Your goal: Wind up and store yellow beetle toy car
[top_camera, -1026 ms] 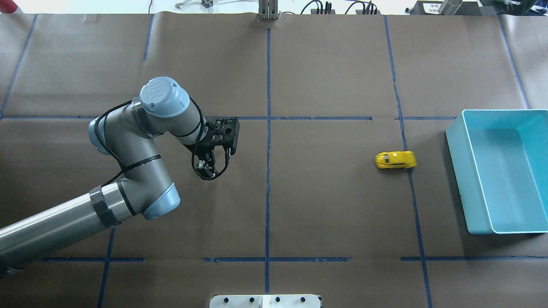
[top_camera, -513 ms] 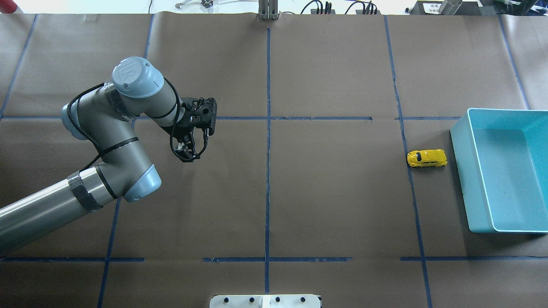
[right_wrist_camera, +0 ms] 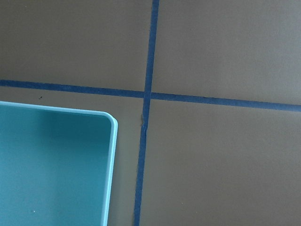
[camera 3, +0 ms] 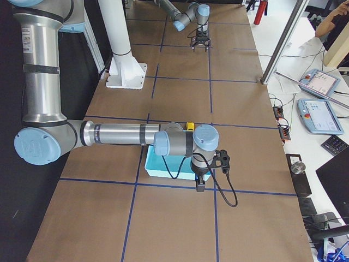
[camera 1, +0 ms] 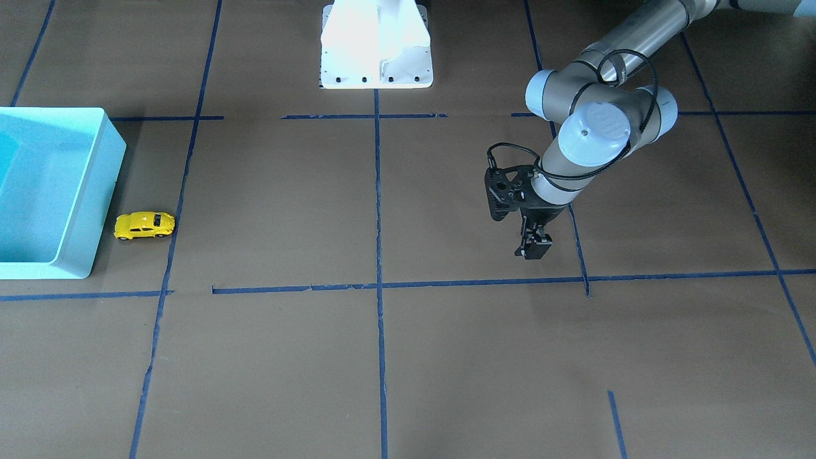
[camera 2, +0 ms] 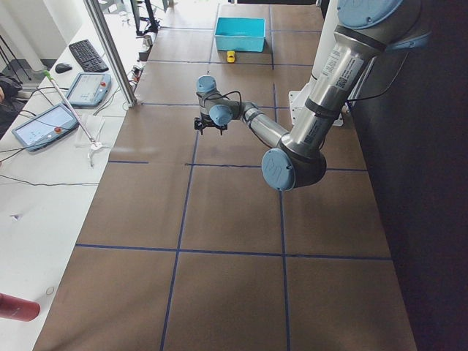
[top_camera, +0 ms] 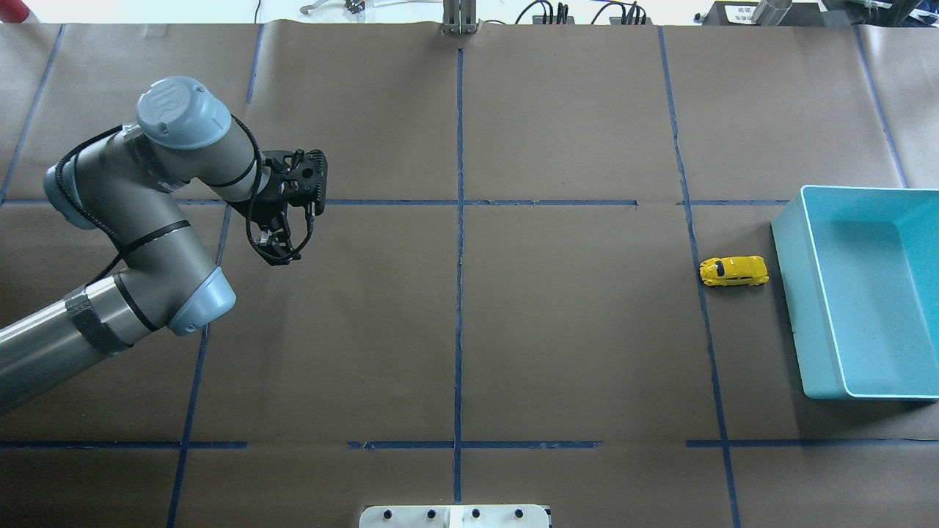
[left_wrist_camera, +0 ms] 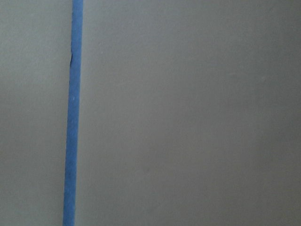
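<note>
Above table (top_camera: 572,352): left tool (top_camera: 274,254) vertical.

readable text | "UR" logo | left arm joint cap (top_camera: 174,103)

One yellow beetle toy car (top_camera: 733,271) at the overhead view's centre right, one light blue bin (top_camera: 803,293) at its right edge. Two arms, left arm (top_camera: 147,242) and right arm (camera 3: 120,134), and two grippers: left gripper (top_camera: 275,253) upper left overhead, right gripper (camera 3: 199,187) lower centre in the right-side view. One white base (camera 1: 376,44), top centre of the front view.
</note>
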You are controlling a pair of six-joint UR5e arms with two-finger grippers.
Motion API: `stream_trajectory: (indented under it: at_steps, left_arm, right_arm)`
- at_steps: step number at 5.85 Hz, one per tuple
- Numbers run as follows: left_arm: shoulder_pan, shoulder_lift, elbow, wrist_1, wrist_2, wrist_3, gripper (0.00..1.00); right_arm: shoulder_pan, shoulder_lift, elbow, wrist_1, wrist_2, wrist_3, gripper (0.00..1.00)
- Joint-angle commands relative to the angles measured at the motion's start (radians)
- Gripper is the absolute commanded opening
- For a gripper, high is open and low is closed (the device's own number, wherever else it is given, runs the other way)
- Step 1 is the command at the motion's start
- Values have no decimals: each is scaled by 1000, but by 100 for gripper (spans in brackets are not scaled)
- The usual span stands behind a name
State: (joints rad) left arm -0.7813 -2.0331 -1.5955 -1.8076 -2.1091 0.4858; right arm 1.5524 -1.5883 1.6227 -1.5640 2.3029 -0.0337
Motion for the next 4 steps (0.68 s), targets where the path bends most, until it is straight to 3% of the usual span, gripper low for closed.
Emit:
stream_trajectory:
  at_steps: [1, 2, 3, 4]
  left_arm:
    - [-102, 191, -189, 120, -37, -1, 100]
    - [-199, 261, -204, 137, -131, -1, 100]
    - [-308, 328, -204, 192, -172, -3, 100]
    - [-364, 388, -186, 209, -173, -6, 100]
  right_arm:
    - [0, 4, 8, 1, 4, 0, 100]
    - [0, 5, 9, -1, 4, 0, 100]
    - [0, 7, 19, 1, 4, -2, 100]
    - [-20, 40, 17, 74, 6, -3, 100]
